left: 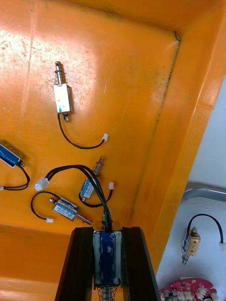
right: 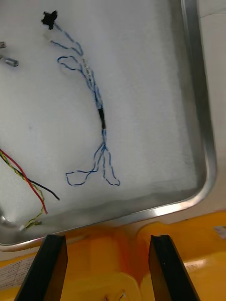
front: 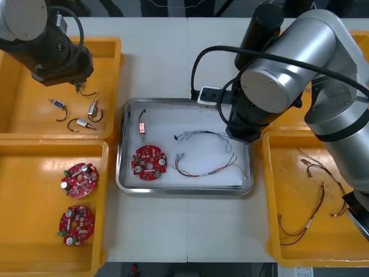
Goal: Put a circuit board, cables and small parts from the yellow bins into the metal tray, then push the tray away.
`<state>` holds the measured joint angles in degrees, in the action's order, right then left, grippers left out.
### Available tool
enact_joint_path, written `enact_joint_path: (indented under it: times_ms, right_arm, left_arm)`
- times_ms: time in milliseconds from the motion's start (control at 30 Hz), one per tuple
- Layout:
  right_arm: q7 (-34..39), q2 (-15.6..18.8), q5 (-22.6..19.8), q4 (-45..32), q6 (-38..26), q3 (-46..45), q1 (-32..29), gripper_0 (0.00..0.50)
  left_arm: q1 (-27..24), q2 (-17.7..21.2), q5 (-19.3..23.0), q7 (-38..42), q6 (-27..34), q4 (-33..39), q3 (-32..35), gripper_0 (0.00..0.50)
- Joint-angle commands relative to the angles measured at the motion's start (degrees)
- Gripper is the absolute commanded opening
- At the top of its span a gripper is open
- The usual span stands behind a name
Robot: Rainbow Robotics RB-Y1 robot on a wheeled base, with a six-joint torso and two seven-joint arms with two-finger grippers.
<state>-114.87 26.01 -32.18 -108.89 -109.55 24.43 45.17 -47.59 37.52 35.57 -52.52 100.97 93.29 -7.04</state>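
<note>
Light tabletop stretches under both my arms, with the metal tray at its middle and yellow bins on either side.

At my far left, my left gripper hangs over the far left bin. Its fingers are clamped on a blue-bodied small metal part, standing apart only by its width. The part's black lead loops away from it to a white plug. Loose small parts lie on the bin floor beyond my fingertips. The near left bin holds two red circuit boards, one closer to me than the other.

Inside the tray, toward its left side, a small part with a black lead lies just beyond a third circuit board. To their right are the blue and white cable and, nearer to me, the red and yellow cable.

My right gripper sits at the tray's right side. Its two fingers are spread wide with nothing held, poised over a right-side bin's edge just outside the tray rim. I cannot tell which of the two right bins that edge belongs to. The blue and white cable lies on the tray floor beyond my fingertips. Farther right, the near right bin holds more cables.
</note>
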Motion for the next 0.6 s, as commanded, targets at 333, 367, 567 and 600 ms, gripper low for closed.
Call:
enact_joint_path:
  times_ms: [333, 367, 567, 600]
  right_arm:
    - [15.7, 1.9, 1.0, -7.5, -0.4, -12.8, 0.6, 0.5]
    - [17.3, 2.6, 1.3, -8.4, -0.4, -13.2, -0.2, 0.5]
    - [25.3, 6.3, 1.1, -12.6, -0.4, -16.1, -4.4, 0.5]
    - [26.0, 6.6, 1.0, -12.8, -0.4, -16.4, -4.8, 0.5]
  left_arm:
    - [0.2, -0.2, 4.1, 7.5, 3.3, 8.4, 0.1, 0.0]
    - [0.2, -0.5, 4.2, 8.7, 3.3, 9.4, -0.5, 0.0]
    - [0.2, -2.6, 5.1, 13.1, 3.3, 13.1, -4.4, 0.0]
    - [0.1, -2.9, 5.0, 13.5, 3.3, 13.3, -4.7, 0.0]
